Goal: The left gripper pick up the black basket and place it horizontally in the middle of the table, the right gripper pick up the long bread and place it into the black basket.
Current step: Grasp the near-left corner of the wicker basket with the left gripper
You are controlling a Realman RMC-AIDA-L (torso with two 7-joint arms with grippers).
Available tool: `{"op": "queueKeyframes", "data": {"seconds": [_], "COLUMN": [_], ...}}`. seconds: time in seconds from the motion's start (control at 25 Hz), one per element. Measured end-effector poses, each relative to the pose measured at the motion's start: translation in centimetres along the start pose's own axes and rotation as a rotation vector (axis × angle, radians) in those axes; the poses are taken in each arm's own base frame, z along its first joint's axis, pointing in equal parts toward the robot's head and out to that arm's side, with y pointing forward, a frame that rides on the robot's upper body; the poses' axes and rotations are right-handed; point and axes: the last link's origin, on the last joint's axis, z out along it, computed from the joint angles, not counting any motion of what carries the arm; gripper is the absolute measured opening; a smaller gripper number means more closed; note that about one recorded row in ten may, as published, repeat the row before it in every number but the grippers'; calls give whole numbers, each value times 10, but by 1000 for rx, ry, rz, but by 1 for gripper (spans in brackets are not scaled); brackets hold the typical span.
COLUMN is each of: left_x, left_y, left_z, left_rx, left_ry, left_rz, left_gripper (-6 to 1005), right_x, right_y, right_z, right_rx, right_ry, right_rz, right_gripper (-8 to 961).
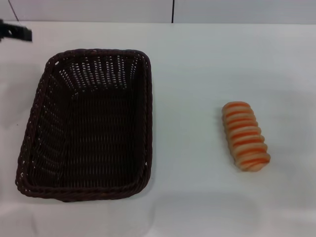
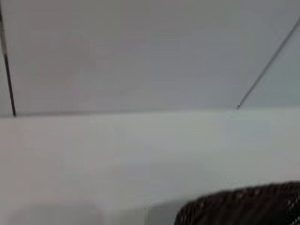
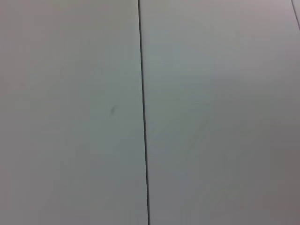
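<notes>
The black basket (image 1: 89,123) stands lengthwise on the left half of the white table (image 1: 197,64), empty, its long side running away from me. A piece of its dark woven rim shows in the left wrist view (image 2: 243,206). The long bread (image 1: 245,135), pale tan with orange stripes, lies on the table at the right, well apart from the basket. Only a thin black bar of my left gripper (image 1: 16,32) shows at the far left edge, beyond the basket's far left corner and clear of it. My right gripper is out of view.
A pale wall with dark vertical seams (image 1: 173,11) runs behind the table's far edge. The right wrist view shows only pale panels with two dark seams (image 3: 143,117). Bare tabletop lies between basket and bread.
</notes>
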Motion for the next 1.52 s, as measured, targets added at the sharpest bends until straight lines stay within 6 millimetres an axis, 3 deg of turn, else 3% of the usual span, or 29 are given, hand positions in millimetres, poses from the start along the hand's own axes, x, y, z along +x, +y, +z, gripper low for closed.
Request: {"op": "queueKeyframes", "data": {"seconds": [0.32, 0.92, 1.52], "left_x": [-13, -34, -49], "left_y": [8, 1, 7], "left_z": [19, 41, 66], "left_rx": [0, 2, -25], "left_ry": [-92, -201, -270], "left_rz": [-15, -51, -51], "left_gripper": [794, 793, 792], "right_x": [1, 1, 0], "right_y": [1, 2, 2], "right_z": [1, 1, 2], "right_rx": [-4, -5, -6], "right_ry": [4, 2, -2], "right_rz": [-1, 1, 4], "right_gripper": [622, 620, 617]}}
